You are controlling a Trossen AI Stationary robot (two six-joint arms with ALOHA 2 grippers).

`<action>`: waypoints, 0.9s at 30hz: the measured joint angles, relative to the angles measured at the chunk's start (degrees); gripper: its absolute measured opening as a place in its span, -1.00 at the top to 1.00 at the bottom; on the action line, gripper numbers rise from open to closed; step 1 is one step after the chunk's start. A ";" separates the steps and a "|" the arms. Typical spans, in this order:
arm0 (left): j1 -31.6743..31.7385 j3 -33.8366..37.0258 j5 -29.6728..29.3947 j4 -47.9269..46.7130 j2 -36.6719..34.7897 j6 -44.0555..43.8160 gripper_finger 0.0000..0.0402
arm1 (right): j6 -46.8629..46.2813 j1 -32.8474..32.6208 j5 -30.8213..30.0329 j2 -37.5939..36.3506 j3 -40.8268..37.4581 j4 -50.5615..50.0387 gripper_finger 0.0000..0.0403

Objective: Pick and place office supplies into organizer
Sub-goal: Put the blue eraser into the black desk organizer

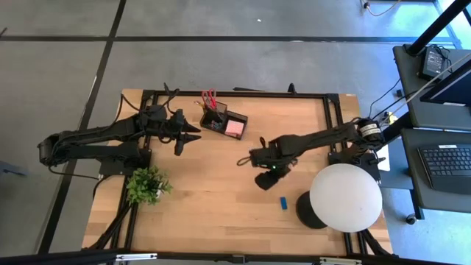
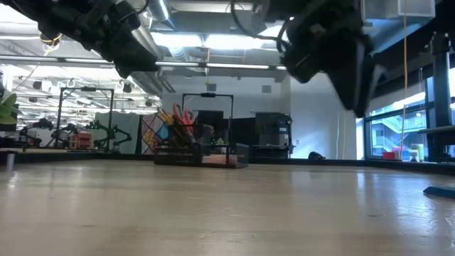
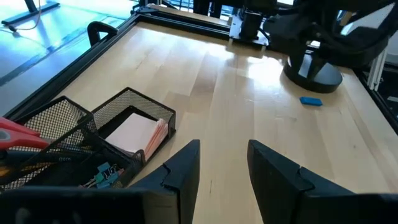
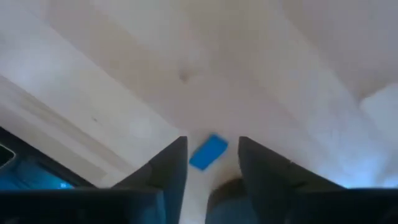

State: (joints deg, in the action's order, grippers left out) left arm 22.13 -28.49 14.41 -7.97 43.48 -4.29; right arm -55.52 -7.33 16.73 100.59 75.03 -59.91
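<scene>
High view: we see the organizer (image 1: 224, 121) at the far middle of the surface (image 1: 213, 199), red-handled scissors (image 1: 209, 99) standing in its cup, pink sticky-note pad (image 1: 234, 128) in its tray. The small blue block (image 1: 282, 202) lies loose near the lamp base (image 1: 309, 210), well apart from the organizer. The right end effector (image 1: 274, 179) hangs mid-surface; the left end effector (image 1: 193, 135) waits just beside the organizer.
Low view: we see the organizer (image 2: 201, 151) far back and a blue block edge (image 2: 439, 190) at the right; both arms hang clear of the surface.
Left wrist view: left fingers (image 3: 180, 174) spread, nothing between them; clips (image 3: 104, 175) sit in the mesh.
Right wrist view: right fingers (image 4: 166, 171) parted, empty; the blue block (image 4: 208, 152) shows between them but farther off, untouched.
Step in hand, our judgement: approach to the block.
Technique: we would centre the block in the gap, align the fingers across its short sides, descend fully before closing, and stay clear of the lamp base.
</scene>
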 joint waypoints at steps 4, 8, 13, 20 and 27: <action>0.00 0.00 0.00 -0.01 0.00 1.02 0.37 | -4.88 -1.70 1.85 -0.04 0.04 -2.55 0.03; 0.00 0.00 0.00 0.00 0.00 1.03 0.37 | -11.81 -3.17 1.97 0.05 -0.32 -3.18 -0.26; -0.02 0.00 0.00 0.00 0.00 1.05 0.37 | -13.70 -5.16 1.99 0.09 -1.34 -2.62 -0.44; 0.00 0.00 0.00 0.00 0.00 1.03 0.37 | -19.12 -6.08 2.92 0.16 -4.64 -0.88 -0.46; 0.00 0.00 0.00 -0.01 0.00 1.02 0.37 | -22.15 -6.08 6.83 0.16 -9.71 7.56 -0.47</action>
State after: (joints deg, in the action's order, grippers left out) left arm 22.13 -28.49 14.41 -7.97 43.48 -3.27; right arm -77.67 -13.41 23.56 100.75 65.32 -52.35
